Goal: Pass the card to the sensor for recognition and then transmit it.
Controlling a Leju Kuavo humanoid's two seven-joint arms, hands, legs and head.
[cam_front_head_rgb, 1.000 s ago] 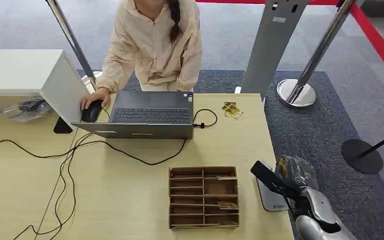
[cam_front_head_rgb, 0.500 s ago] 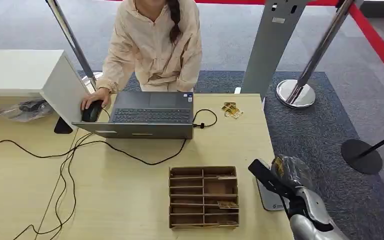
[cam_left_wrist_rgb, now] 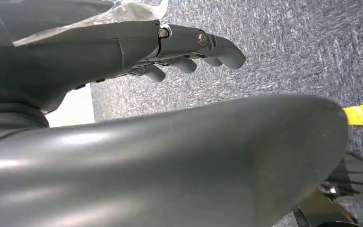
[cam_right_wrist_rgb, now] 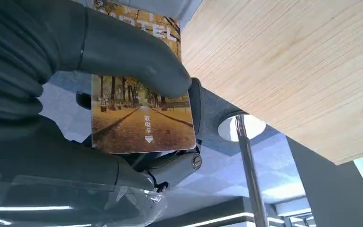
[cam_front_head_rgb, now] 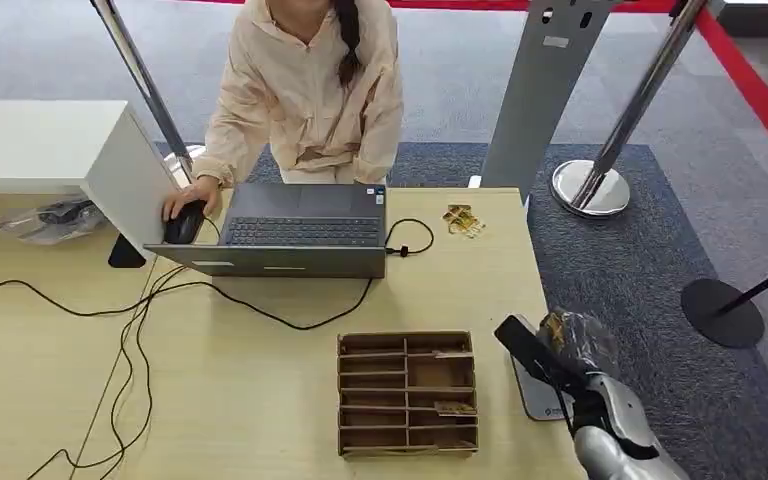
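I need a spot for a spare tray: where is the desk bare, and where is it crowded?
Bare wood lies between the laptop and the cardboard organizer, right of the cables. The edge by the sensor and right hand holding the card is crowded.

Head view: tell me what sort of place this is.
Probably a hotel front desk: a person at a laptop, queue posts on carpet, and a card printed "HOTEL" in the right hand.
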